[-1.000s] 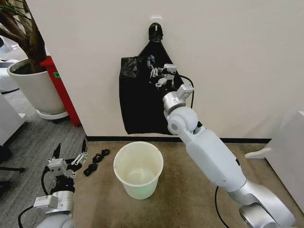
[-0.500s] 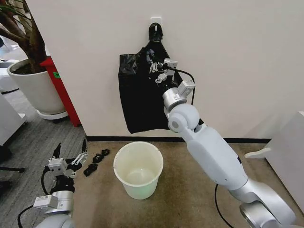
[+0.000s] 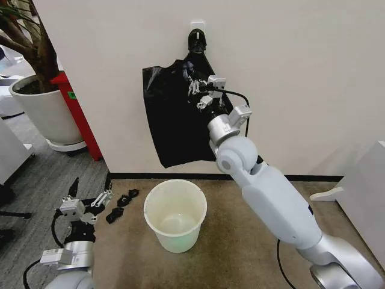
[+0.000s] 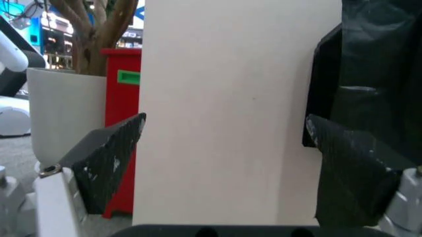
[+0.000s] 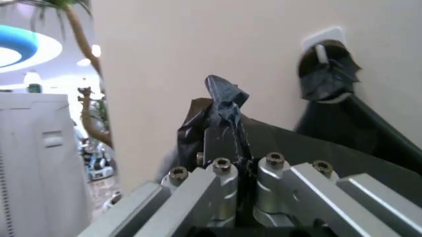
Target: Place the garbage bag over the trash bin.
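Head view: the right gripper (image 3: 198, 90) is raised against the far wall, fingers pinching an upper fold of the garbage bag (image 3: 171, 126), which hangs from a wall hook (image 3: 197, 40), likely to lift it free. The trash bin (image 3: 175, 215) waits on the floor below. The left gripper (image 3: 89, 195) idles low left, fingers spread.

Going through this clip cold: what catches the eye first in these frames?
The right gripper, raised against the wall, is shut on a pinch of the garbage bag, which hangs from a wall hook. Below it on the floor the trash bin stands open and unlined. The left gripper waits low beside the bin with its fingers open.
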You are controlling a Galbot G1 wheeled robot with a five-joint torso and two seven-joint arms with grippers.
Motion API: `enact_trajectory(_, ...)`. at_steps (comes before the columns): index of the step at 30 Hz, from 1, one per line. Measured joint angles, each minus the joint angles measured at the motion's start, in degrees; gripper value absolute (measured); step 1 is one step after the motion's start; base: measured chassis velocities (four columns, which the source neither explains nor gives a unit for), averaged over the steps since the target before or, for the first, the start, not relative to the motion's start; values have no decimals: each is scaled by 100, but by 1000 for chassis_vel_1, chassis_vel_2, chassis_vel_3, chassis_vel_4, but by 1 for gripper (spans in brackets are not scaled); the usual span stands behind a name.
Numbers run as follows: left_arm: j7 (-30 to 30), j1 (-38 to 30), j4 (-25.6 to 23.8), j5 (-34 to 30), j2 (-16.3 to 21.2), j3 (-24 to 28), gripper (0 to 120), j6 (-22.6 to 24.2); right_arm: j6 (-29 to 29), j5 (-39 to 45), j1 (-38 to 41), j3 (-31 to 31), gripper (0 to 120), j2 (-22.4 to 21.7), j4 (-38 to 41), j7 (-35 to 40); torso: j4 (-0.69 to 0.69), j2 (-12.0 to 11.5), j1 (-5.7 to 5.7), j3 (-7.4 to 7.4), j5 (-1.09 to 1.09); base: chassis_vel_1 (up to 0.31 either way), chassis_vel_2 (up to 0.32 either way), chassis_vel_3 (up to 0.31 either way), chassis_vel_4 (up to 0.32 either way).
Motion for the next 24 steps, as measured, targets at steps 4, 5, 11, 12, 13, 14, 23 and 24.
enact_trajectory(4,8,1,0,10,-16,4,96,-5,-25,-37,-86,-4,0,-52,212,-51,0,0,0,0,0,0,0,0,0)
enact_trajectory(5,9,3,0,15,-16,3,96,-7,-43,-46,-144,-5,0,-95,344,-78,0,0,0,0,0,0,0,0,0)
enact_trajectory(11,9,9,21,41,-21,0,96,-13,-81,-113,-322,21,0,-223,737,-202,0,0,0,0,0,0,0,0,0)
enact_trajectory(12,9,9,26,54,-27,5,96,-13,-91,-121,-344,31,0,-233,795,-214,0,0,0,0,0,0,0,0,0)
enact_trajectory(13,9,7,32,71,-33,12,96,-13,-111,-125,-372,44,0,-242,876,-225,0,0,0,0,0,0,0,0,0)
enact_trajectory(14,9,6,38,87,-40,19,96,-13,-127,-129,-392,54,0,-246,941,-235,0,0,0,0,0,0,0,0,0)
enact_trajectory(23,7,34,93,237,-141,32,96,-20,-322,-166,-678,57,0,-282,1839,-356,0,0,0,0,0,0,0,0,0)
enact_trajectory(24,6,38,93,253,-152,33,96,-20,-341,-182,-733,48,0,-281,1950,-386,0,0,0,0,0,0,0,0,0)
